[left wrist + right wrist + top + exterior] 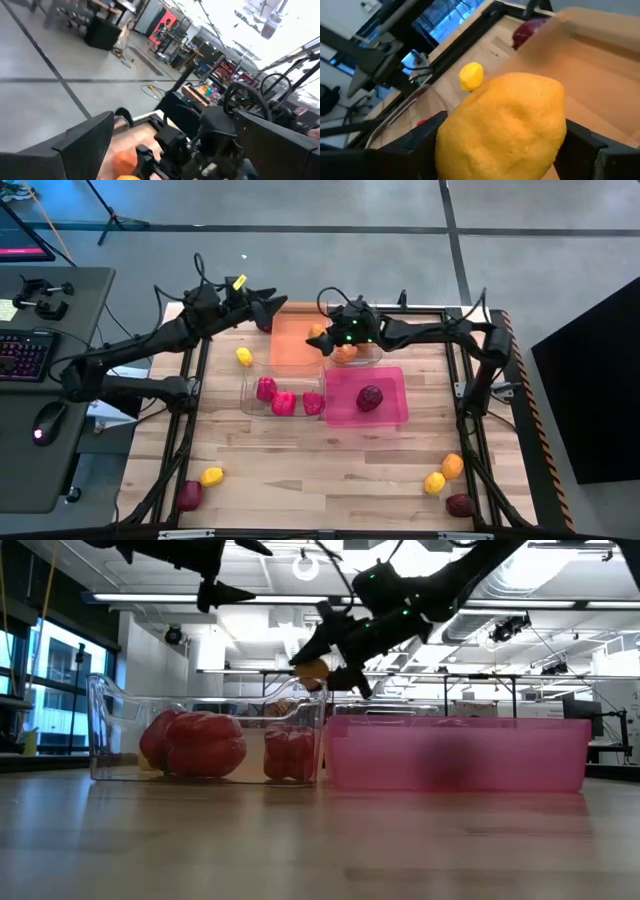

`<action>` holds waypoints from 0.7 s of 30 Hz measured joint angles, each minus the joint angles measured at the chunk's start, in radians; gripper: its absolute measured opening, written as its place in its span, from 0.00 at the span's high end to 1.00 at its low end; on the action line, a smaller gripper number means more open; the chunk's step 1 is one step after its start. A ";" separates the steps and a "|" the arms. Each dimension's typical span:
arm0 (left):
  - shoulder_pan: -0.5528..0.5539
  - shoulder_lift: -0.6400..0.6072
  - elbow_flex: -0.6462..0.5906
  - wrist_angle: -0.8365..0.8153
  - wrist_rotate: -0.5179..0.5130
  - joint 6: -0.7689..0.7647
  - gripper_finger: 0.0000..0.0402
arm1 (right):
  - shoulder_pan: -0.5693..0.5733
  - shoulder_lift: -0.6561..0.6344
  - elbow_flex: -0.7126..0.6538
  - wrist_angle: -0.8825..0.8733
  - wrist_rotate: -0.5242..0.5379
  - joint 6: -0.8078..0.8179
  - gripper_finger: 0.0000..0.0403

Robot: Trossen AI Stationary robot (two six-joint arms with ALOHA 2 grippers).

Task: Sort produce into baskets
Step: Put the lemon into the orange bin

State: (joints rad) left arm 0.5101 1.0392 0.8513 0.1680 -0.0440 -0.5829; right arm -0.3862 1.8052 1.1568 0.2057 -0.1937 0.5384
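My right gripper (322,340) is shut on an orange piece (505,125), held in the air over the right edge of the translucent orange bin (292,345). My left gripper (268,310) is open and empty, hovering above the orange bin's far left corner. A clear bin (372,358) beside the orange one holds orange pieces (345,354). The nearer clear bin (248,385) holds three red pepper-like pieces (284,402). The pink bin (392,405) holds one maroon piece (369,397). My right gripper pinches the orange piece between its two fingers (422,142), one on each of its opposite sides (451,131). The fingers come from the table's right, slanting down. The piece is lifted clear of the bins and the table (312,670).
Loose on the table: a yellow piece (244,357) left of the bins, a yellow (211,476) and a maroon piece (189,495) near left, and an orange (452,466), a yellow (434,482) and a maroon piece (460,505) near right. A desk with a keyboard (25,352) stands to the left.
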 joint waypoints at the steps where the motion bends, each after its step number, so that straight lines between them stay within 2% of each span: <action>1: 0.006 -0.011 0.000 -0.011 0.008 0.019 0.01 | 0.000 0.016 0.013 -0.005 0.003 0.007 0.31; 7: 0.046 -0.112 0.000 -0.231 0.066 0.127 0.01 | 0.000 0.063 0.049 0.002 0.087 0.046 0.31; 15: 0.101 -0.184 0.000 -0.532 0.047 0.117 0.01 | 0.001 0.063 0.049 0.029 0.100 0.125 0.30; 18: 0.122 -0.174 0.000 -0.580 0.043 0.122 0.01 | 0.005 0.063 0.049 0.042 0.105 0.137 0.26; 21: 0.144 -0.155 0.000 -0.595 0.035 0.120 0.01 | 0.008 0.063 0.049 0.062 0.111 0.135 0.16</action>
State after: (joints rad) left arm 0.6541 0.8847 0.8516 -0.4266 -0.0086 -0.4626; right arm -0.3786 1.8679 1.2060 0.2679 -0.0828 0.6735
